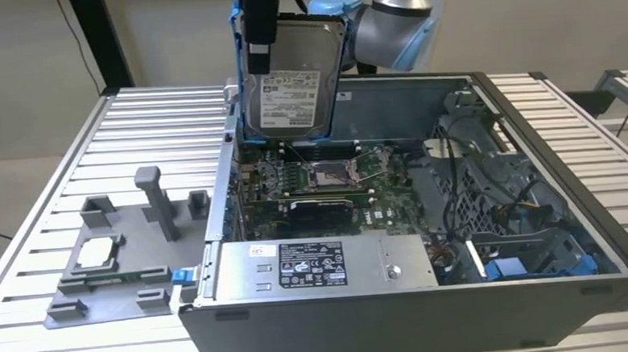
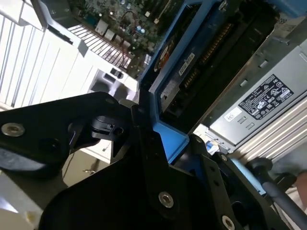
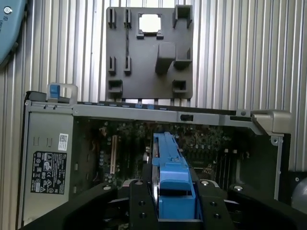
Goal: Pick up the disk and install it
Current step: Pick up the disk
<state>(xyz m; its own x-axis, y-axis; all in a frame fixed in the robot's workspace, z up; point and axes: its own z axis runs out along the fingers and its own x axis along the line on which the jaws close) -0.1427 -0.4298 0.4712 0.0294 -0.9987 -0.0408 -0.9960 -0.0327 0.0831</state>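
1. On the exterior view's left, you have a grey fixture plate on the slatted table, and a small square chip lies on it.
2. Further right, your gripper is clamped on the disk at its blue bracket. It holds the disk upright over the open computer case.
3. The grey box sits along the case's near edge.

No print was legible. A white printed label covered the flat silver metal disk clamped between the fingers. Well apart from the fingers, a white-and-black label sat on the large grey metal box.
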